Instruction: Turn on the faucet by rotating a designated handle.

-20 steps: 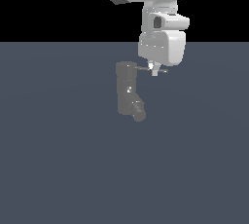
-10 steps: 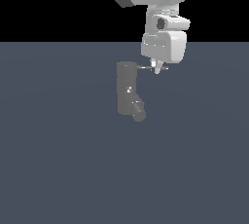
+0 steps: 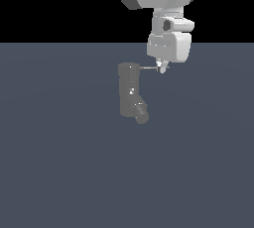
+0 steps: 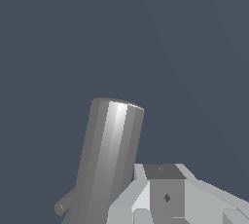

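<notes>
Hovering pincer (image 3: 161, 68) at handle (image 3: 148, 67) tip | faucet (image 3: 130, 93) upright | closure unclear, possibly touching

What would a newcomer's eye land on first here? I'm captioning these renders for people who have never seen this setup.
First, the big white robot arm coming down from the top of the exterior view, bright against the dark backdrop. Next, the grey upright faucet near the middle, its stubby spout angling out low. Last, the thin handle projecting from the faucet's top toward the exterior view's right, meeting the gripper; whether its jaws are closed is unclear.
</notes>
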You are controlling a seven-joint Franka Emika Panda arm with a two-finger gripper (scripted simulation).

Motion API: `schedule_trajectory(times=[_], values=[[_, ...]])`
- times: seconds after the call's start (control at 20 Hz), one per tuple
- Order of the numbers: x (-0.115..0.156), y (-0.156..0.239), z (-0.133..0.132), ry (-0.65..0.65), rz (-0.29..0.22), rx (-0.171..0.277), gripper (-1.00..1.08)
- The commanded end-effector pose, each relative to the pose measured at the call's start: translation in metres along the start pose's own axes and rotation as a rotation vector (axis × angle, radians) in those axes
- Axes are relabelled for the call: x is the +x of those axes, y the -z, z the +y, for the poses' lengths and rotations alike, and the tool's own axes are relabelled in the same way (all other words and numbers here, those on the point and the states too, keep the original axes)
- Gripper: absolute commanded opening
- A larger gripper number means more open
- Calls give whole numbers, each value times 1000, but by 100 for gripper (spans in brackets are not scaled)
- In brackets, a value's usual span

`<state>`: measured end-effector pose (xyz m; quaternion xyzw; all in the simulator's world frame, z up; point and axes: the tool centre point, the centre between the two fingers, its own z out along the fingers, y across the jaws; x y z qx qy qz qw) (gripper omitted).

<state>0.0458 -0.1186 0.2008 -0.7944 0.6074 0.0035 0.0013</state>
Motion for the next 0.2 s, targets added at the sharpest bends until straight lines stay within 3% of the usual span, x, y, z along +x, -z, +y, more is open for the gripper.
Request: schedule_trajectory(times=[0.0, 0.15], values=[[21, 1, 0, -25, 7, 2, -100], [26, 1, -4, -26, 7, 2, -100]])
